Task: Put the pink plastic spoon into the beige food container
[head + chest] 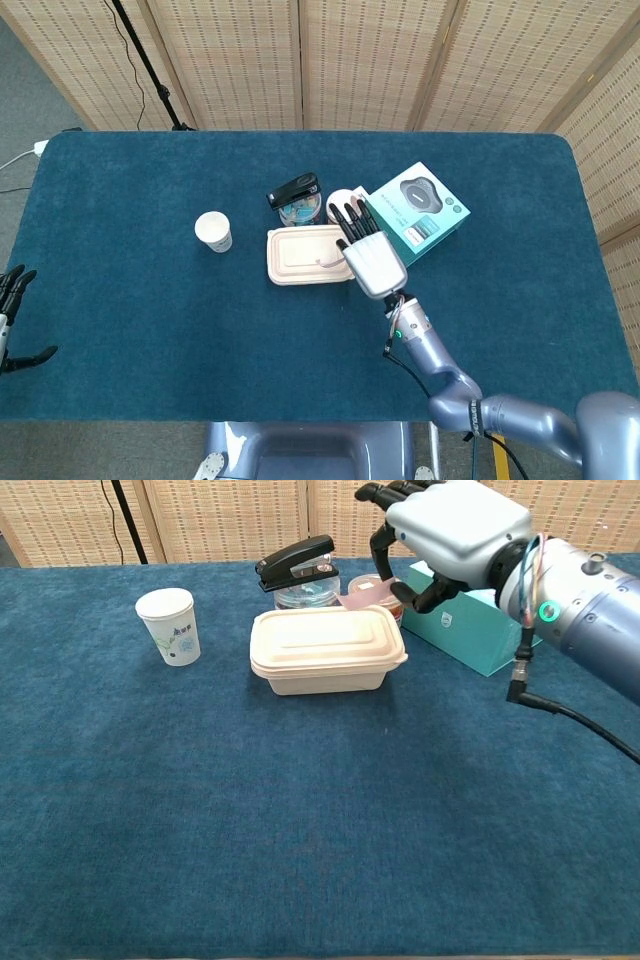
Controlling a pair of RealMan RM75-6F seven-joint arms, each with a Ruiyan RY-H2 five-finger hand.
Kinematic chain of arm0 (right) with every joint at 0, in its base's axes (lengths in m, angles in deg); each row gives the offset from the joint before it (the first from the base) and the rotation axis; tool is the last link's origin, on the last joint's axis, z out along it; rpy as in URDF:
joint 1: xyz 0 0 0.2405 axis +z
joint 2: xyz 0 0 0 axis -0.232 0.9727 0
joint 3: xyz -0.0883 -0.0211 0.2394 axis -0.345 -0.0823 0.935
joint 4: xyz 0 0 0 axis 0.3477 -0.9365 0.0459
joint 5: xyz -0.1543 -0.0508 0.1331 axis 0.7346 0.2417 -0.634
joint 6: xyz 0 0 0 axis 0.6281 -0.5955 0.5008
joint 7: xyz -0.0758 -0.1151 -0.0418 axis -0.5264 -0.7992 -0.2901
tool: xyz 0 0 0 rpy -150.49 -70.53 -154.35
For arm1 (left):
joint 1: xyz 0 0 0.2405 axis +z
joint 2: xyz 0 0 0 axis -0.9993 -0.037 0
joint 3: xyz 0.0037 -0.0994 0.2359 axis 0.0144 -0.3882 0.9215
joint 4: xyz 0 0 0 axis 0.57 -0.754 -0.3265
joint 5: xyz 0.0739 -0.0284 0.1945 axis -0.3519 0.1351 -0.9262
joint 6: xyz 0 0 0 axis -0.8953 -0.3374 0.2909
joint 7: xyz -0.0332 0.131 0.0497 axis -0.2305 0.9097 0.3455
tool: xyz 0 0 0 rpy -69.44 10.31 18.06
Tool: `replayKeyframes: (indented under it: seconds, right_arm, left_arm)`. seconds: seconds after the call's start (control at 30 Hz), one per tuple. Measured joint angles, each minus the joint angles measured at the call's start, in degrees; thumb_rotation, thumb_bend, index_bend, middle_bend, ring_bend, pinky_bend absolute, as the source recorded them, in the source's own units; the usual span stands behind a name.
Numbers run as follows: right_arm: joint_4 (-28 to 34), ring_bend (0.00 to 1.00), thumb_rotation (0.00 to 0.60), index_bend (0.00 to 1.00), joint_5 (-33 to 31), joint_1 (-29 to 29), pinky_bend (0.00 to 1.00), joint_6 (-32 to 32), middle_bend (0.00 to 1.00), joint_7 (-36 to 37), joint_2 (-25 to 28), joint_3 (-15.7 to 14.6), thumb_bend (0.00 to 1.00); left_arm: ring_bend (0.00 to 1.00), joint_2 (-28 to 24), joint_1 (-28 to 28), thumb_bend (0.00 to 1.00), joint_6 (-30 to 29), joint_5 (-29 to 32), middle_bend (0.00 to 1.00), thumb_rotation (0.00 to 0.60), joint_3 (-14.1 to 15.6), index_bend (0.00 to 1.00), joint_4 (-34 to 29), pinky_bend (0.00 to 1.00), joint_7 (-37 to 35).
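Note:
The pink plastic spoon (362, 597) is pinched in my right hand (440, 530), its free end pointing left. It hangs just above the right end of the beige food container (325, 648), whose lid is on. In the head view the right hand (368, 255) overlaps the right edge of the container (305, 254). My left hand (8, 322) hovers at the table's far left edge, fingers apart, holding nothing.
A white paper cup (168, 626) stands left of the container. Behind it are a black stapler (295, 560) on a round tin and a small round tub (372, 584). A teal box (465, 640) lies to the right, under my right forearm.

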Motion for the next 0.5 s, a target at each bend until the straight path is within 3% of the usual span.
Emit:
replayKeyframes:
  seconds: [0.17, 0.5]
  right_arm:
    - [-4.7, 0.00, 0.600, 0.61, 0.4, 2.1, 0.00, 0.0, 0.00, -2.0, -3.2, -0.1, 0.57]
    - [-20.7, 0.00, 0.600, 0.61, 1.1, 8.0, 0.00, -0.8, 0.00, -5.5, -12.3, 0.7, 0.57]
  left_arm:
    - [0.00, -0.2, -0.1, 0.00, 0.3, 0.2, 0.00, 0.600, -0.1, 0.00, 0.2, 0.00, -0.7]
    - [0.00, -0.6, -0.4, 0.00, 1.4, 0.9, 0.00, 0.600, -0.2, 0.00, 0.5, 0.00, -2.0]
